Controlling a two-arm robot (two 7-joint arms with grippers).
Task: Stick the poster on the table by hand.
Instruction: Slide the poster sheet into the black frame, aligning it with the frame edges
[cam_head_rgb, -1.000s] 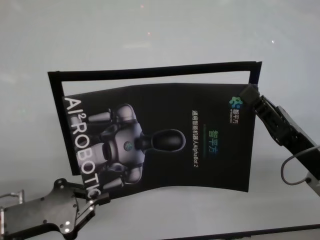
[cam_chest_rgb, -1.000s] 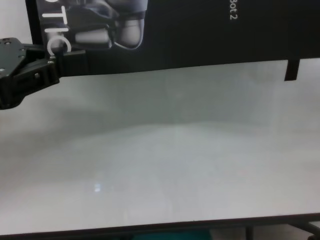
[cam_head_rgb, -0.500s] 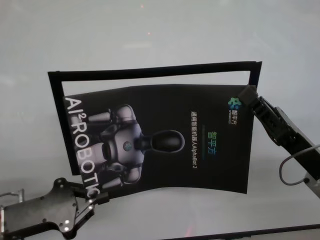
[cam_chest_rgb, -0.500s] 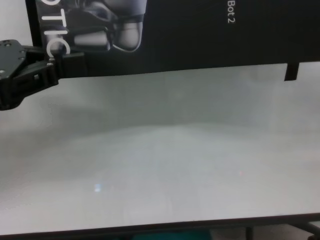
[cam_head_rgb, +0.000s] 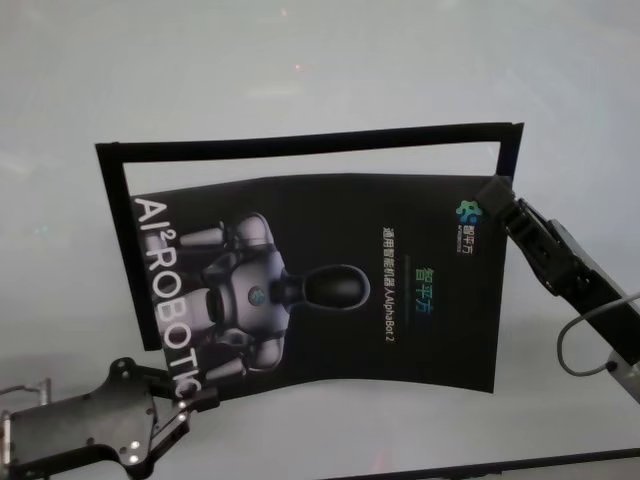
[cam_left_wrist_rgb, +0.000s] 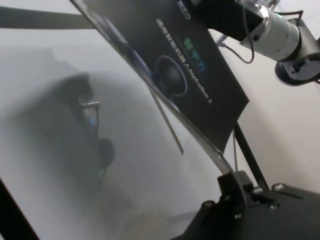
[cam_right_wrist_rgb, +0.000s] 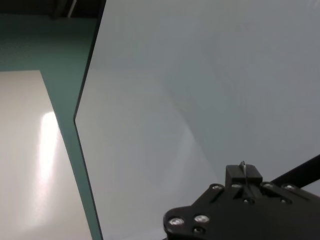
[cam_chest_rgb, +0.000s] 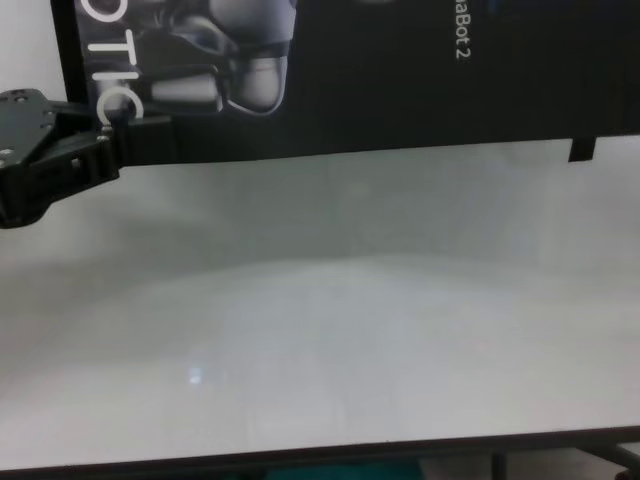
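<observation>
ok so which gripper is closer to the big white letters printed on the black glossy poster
Left. The left gripper pinches the black glossy poster at its near left corner, right at the white letters. The right gripper holds the far right corner beside the small logo, across the sheet.

I am in what looks like a robotics lab or demo space rather than a home: before me there is only a wide, bare, pale grey-white table (cam_head_rgb: 330, 80) with a thin dark front edge, and beyond its side my right wrist camera shows a plain teal floor (cam_right_wrist_rgb: 45, 55). The one printed thing here is a glossy black poster (cam_head_rgb: 400, 290) advertising a humanoid robot, with a company logo and the words "AlphaBot 2". My own bare black arm (cam_head_rgb: 575, 280), with its exposed cable (cam_head_rgb: 585, 345) and screws, adds to the test-bench look.
</observation>
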